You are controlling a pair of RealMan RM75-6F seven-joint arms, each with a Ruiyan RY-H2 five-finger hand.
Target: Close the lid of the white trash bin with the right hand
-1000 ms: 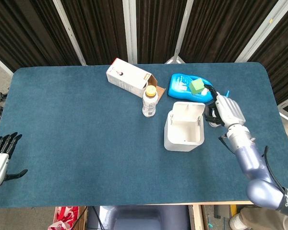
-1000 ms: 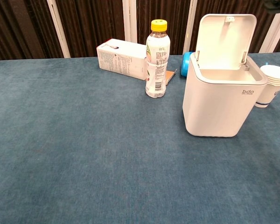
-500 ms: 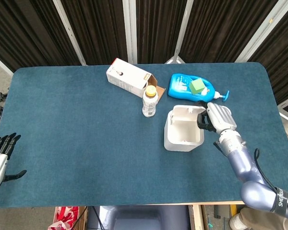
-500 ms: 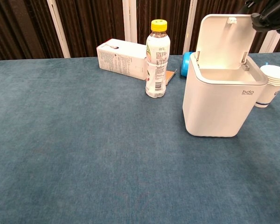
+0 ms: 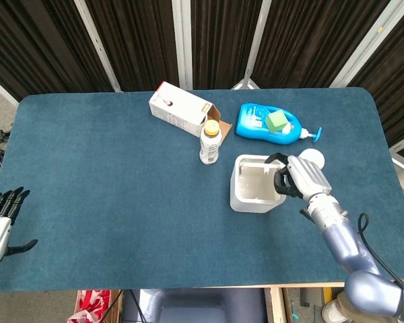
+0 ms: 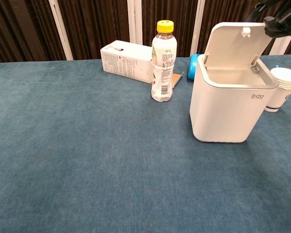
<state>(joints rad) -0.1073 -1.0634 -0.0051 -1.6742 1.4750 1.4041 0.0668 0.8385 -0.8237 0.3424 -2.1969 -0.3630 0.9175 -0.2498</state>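
Observation:
The white trash bin (image 5: 256,200) (image 6: 227,110) stands right of the table's middle. Its hinged lid (image 5: 254,167) (image 6: 233,46) is partway down, leaning forward over the opening. My right hand (image 5: 299,178) (image 6: 282,22) is at the lid's right upper edge, with curled dark fingers (image 5: 281,180) touching the lid from behind. It holds nothing. Far off at the table's near left edge, my left hand (image 5: 0,219) rests with its fingers spread apart and empty.
A yellow-capped bottle (image 5: 210,142) (image 6: 164,60) stands just left of the bin. Behind it lies a white carton (image 5: 180,108) (image 6: 126,60). A blue detergent bottle (image 5: 259,124) with a green block (image 5: 277,120) lies behind the bin. Stacked paper cups (image 6: 283,87) stand at its right.
My right hand has moved left and toward me, from beside the cups to the lid. The lid has tipped forward from upright to partway down.

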